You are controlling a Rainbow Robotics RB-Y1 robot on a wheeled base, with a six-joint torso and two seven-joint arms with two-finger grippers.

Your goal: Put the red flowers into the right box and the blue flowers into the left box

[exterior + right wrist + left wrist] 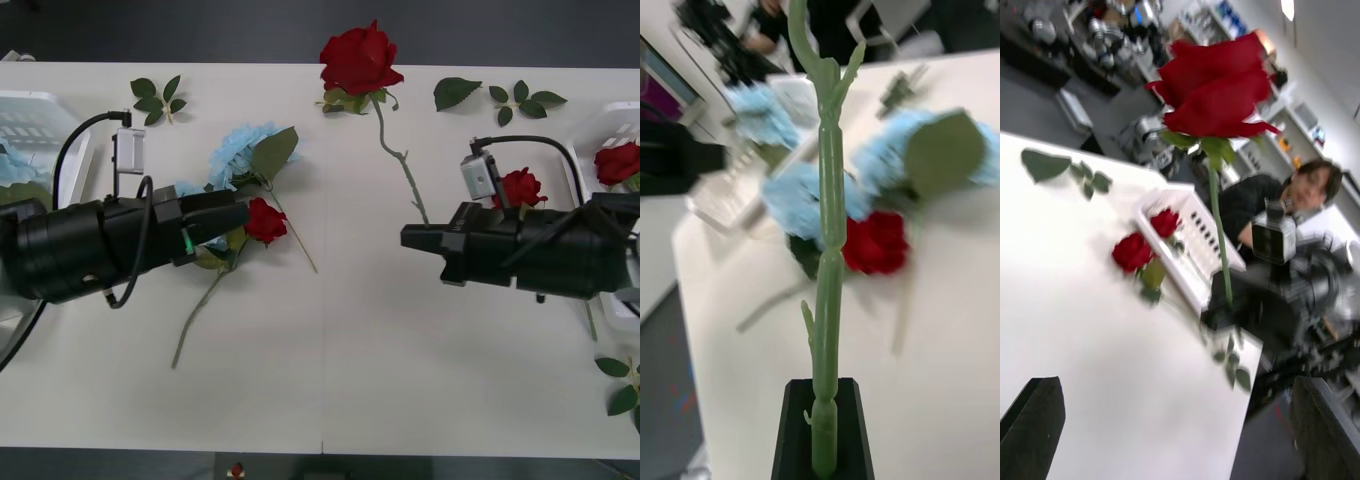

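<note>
Both arms fill my front view. My right gripper (408,237) is clamped on the stem of a red rose (360,58) whose bloom is at the far table edge. My left gripper (243,213) sits over the blue flowers (238,150) and a small rose (265,220); I cannot tell its jaws here. Another rose (618,162) lies in the right box (590,130), one (520,187) just beside it. The left box (40,115) holds a blue flower.

On my right wrist camera the fingers (794,435) pinch the green stem (827,300).

My left wrist camera shows its fingers (1034,427) spread wide apart, holding nothing.
</note>
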